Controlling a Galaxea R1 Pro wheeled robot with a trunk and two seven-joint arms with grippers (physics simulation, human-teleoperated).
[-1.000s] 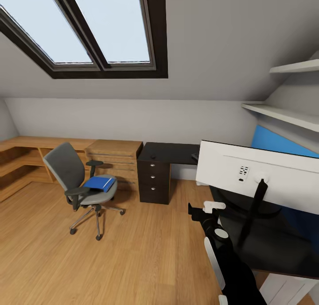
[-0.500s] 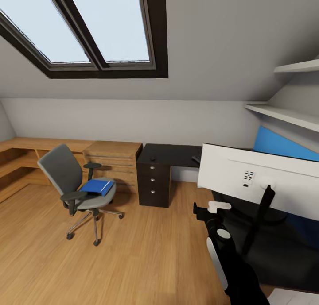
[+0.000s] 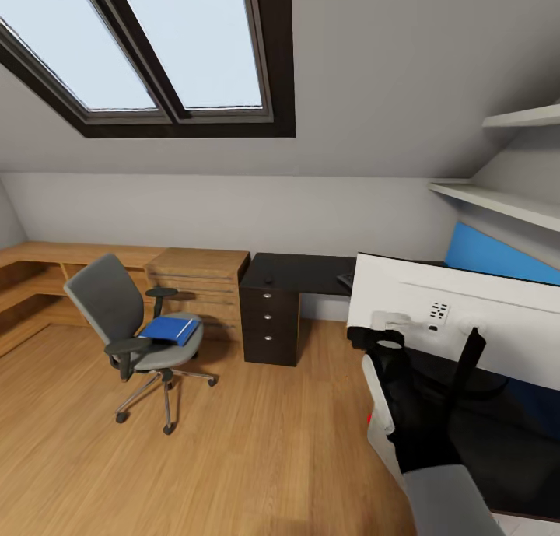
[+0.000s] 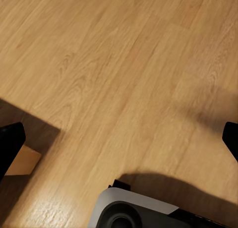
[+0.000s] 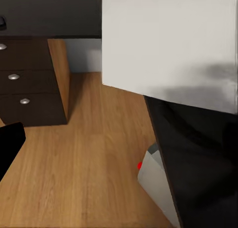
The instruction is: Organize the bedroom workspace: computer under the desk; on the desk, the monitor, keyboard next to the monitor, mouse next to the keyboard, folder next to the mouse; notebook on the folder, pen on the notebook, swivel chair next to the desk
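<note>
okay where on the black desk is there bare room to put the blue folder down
The desk top above the drawer unit is mostly bare, bordered by the wooden chest on one side and the monitor on the other; a small dark item sits there. Around the monitor's neck and the right tool it is crowded.

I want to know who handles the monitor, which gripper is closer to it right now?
Right. The right gripper is raised close against the monitor and its white back. The left gripper hangs over bare wooden floor, away from it.
</note>
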